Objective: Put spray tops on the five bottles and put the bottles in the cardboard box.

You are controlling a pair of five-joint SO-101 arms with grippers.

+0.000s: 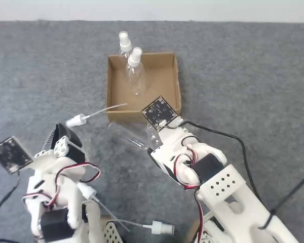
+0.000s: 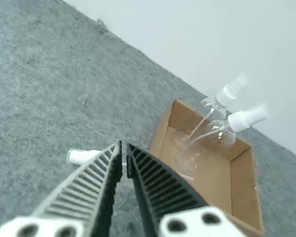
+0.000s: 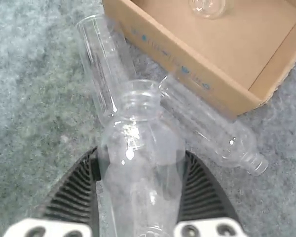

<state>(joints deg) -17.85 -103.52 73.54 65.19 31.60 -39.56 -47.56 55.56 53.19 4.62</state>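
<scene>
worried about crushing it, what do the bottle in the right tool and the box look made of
Bottle: probably clear plastic, glossy; see-through, with bright glints, though glass can't be excluded. Box: matte brown cardboard, judging by its dull face and raw cut rim.

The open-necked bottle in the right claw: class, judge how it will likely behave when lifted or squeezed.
The bottle looks empty and see-through, so it is probably light for its size. Its clear, plastic-looking wall may flex if the right claw squeezes hard. Smooth and round, it could slip, or roll if laid down.
</scene>
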